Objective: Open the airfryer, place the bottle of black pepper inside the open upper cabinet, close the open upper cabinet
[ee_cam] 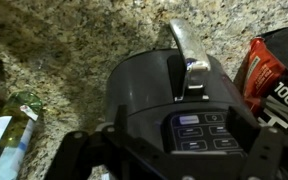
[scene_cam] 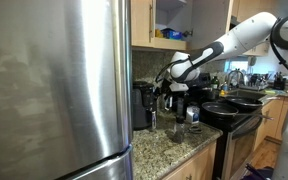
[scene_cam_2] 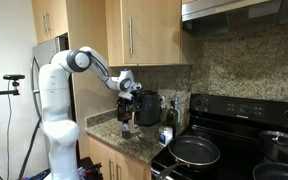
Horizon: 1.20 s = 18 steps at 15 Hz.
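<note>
As the gripper (ee_cam: pixel 174 150) hangs over the airfryer (ee_cam: pixel 149 95), its jaws gape empty.

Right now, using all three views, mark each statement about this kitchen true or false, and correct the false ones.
1. The light honey-wood upper cabinet stands open. True.
2. The gripper grasps a bottle. False: it is open and empty, over the black boxy airfryer.
3. The countertop is plain white. False: it is speckled granite.
4. A round black frying pan sits on the black stove. True.
</note>
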Motion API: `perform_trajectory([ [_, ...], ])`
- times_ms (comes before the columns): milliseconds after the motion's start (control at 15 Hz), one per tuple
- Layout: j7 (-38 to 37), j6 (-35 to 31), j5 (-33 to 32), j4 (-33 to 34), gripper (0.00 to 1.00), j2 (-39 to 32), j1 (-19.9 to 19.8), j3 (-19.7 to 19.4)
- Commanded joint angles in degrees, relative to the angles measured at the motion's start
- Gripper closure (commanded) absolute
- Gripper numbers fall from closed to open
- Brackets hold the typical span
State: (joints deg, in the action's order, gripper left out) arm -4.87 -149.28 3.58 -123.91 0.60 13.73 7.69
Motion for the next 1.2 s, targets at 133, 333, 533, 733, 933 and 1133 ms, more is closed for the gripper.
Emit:
perform_trajectory([
  [133,7.99,18.37,0.57,7.40,0.00,1.67,-2.01,0.93],
  [333,13.43,27.79,4.07,10.63,0.00,-0.78,-1.59,1.46],
  [533,10.16,27.05,1.49,9.06,0.00,0.15,-1.83,2.10],
  [733,9.93,27.06,1.31,9.25,0.00,-0.74,-1.80,2.29],
  [933,5.96,33.64,-1.27,15.54,0.00,-9.21,-2.04,2.08],
  [1133,2.67,34.35,-3.87,18.50,0.00,-17.30,-0.79,2.46],
])
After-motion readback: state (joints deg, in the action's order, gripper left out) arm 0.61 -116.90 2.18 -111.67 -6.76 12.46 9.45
